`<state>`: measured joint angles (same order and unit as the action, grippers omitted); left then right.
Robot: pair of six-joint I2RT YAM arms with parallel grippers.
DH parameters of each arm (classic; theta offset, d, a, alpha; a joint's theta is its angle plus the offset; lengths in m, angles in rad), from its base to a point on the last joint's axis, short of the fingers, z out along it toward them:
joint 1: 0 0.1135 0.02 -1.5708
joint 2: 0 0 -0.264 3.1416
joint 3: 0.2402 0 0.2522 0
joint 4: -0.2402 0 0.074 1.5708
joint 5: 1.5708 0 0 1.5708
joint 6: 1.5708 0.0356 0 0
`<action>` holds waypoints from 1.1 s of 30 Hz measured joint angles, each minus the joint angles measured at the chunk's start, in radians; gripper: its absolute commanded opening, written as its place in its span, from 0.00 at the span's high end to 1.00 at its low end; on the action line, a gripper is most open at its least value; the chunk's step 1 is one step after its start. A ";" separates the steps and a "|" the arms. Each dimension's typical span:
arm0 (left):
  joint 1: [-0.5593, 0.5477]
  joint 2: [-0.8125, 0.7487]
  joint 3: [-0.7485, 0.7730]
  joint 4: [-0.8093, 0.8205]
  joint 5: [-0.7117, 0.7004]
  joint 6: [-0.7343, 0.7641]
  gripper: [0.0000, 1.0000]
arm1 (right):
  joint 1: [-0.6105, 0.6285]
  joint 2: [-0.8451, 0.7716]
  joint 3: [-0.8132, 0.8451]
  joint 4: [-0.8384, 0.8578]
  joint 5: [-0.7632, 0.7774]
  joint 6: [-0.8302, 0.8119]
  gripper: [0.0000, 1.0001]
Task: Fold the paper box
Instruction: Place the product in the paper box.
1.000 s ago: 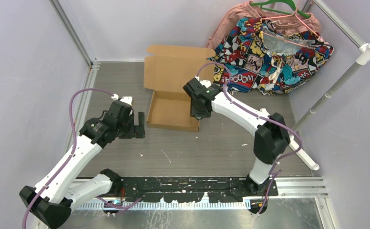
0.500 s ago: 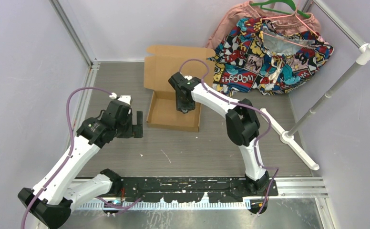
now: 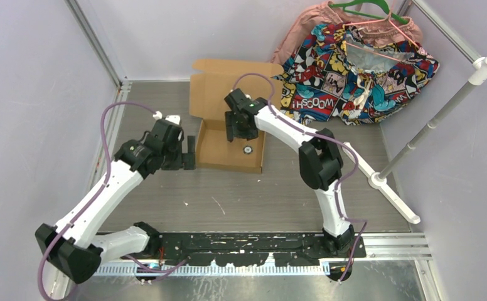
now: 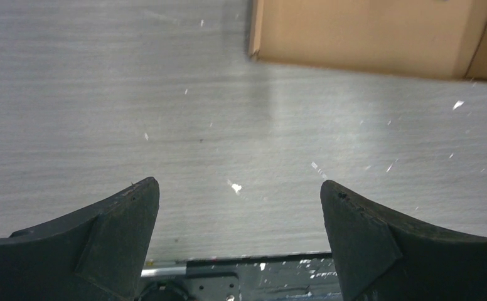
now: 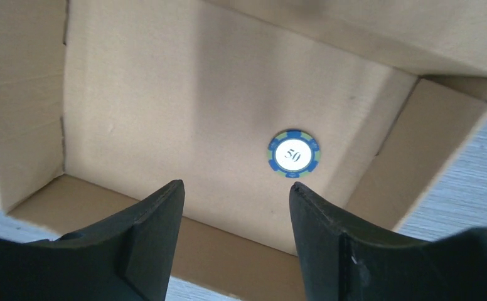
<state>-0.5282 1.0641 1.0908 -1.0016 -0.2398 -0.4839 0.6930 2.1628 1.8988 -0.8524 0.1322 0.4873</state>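
Observation:
The paper box [image 3: 219, 145] is a shallow brown cardboard tray in mid-table, with its lid [image 3: 225, 88] standing open at the back. A blue and white chip marked 50 [image 3: 248, 150] lies inside near the right wall. It also shows in the right wrist view [image 5: 294, 154]. My right gripper [image 3: 236, 130] is open and empty, hovering over the back of the tray [image 5: 165, 94]. In its own view the gripper [image 5: 235, 194] stands apart from the chip. My left gripper [image 3: 189, 152] is open and empty just left of the box's left wall. In the left wrist view the gripper [image 4: 238, 194] is over bare table and the box [image 4: 366, 37] lies ahead.
A comic-print cloth [image 3: 354, 69] and a pink garment on a green hanger [image 3: 360, 9] lie at the back right. A white pole [image 3: 442, 113] leans on the right. Metal frame rails [image 3: 96, 50] line the left side. The black base rail [image 3: 247, 244] runs along the near edge.
My right gripper moved from the box's right front corner to over its back part, and the chip now lies in the tray. My left gripper moved only slightly, still close to the box's left wall.

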 measured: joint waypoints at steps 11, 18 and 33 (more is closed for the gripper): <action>0.156 0.306 0.270 0.200 0.096 0.055 0.00 | -0.357 -0.328 -0.234 0.364 -0.203 -0.052 0.31; 0.315 0.525 0.462 0.351 0.218 0.111 0.02 | -0.507 -0.322 -0.246 0.495 -0.329 -0.111 0.29; 0.442 0.709 0.495 0.687 0.534 0.257 0.05 | -0.594 -0.204 -0.241 0.660 -0.583 -0.240 0.40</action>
<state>-0.0860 1.7729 1.5856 -0.3145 0.2939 -0.2264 0.0990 1.9591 1.6573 -0.1921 -0.4507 0.2474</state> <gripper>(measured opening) 0.961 0.602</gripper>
